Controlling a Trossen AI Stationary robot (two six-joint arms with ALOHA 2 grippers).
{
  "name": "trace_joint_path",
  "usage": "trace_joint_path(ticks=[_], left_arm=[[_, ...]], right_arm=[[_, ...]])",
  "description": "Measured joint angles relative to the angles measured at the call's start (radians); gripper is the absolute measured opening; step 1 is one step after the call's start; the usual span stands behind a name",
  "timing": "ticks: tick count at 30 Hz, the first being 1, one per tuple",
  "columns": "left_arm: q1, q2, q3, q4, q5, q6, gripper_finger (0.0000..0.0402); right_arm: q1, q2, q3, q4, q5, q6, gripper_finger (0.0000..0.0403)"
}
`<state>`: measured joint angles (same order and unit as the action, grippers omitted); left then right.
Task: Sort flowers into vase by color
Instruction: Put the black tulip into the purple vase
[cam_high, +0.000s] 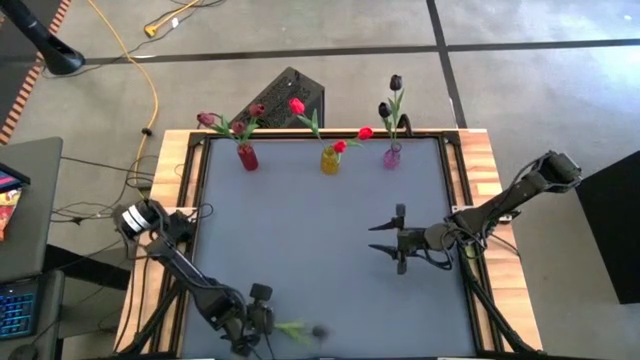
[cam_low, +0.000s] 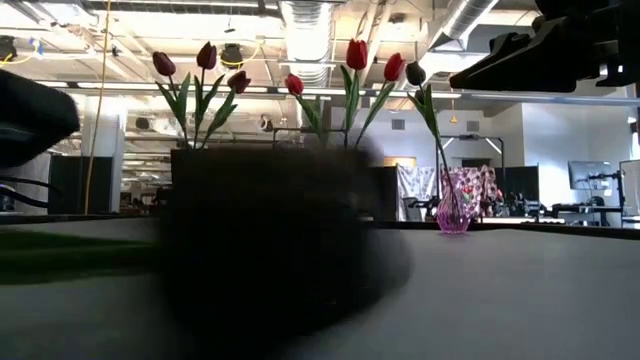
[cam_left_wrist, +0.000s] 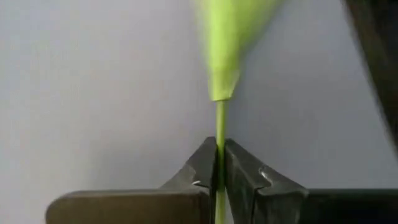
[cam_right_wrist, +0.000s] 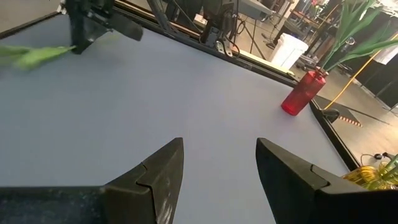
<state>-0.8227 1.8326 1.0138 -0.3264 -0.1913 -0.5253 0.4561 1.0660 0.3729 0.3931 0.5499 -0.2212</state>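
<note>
Stem (cam_left_wrist: 220, 134) pinched in left claw (cam_left_wrist: 220, 180) (leaf beyond).

Red vase (cam_high: 247, 158), yellow vase (cam_high: 330, 160), pink vase (cam_high: 392, 157) — grey table (cam_high: 320, 230)

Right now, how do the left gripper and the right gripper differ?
The left gripper is shut on a flower's green stem at the table's near edge; the right gripper is open, empty, above mid-table. Both have dark fingers.
</note>
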Motion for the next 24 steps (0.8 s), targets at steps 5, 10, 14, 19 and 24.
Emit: trace_joint_path(ticks=[5,10,14,19,24], left_arm=[[0.059,-0.105,-0.002,-0.071,-0.024,0.043,0.0003],[0.103,-0.250,-0.001,-0.210,-0.180,0.047,0.0001],[0.125,-0.358,-0.001,-0.234,-0.356,0.064,0.0001],[0.167,-0.418,-0.077,-0.060,-0.475,0.139,0.0000],[0.256,-0.416,-0.229,0.303,-0.468,0.379,0.0000]], right_arm=[[0.002,0.000,0.000,0.006,0.000,0.001,0.0226],[0.002,0.000,0.000,0.005,0.000,0.003,0.0226],[0.002,0.000,0.000,0.005,0.001,0.014,0.0226],[0.002,0.000,0.000,0.005,-0.006,0.038,0.0226],[0.002,0.000,0.000,0.004,-0.082,0.038,0.0226]])
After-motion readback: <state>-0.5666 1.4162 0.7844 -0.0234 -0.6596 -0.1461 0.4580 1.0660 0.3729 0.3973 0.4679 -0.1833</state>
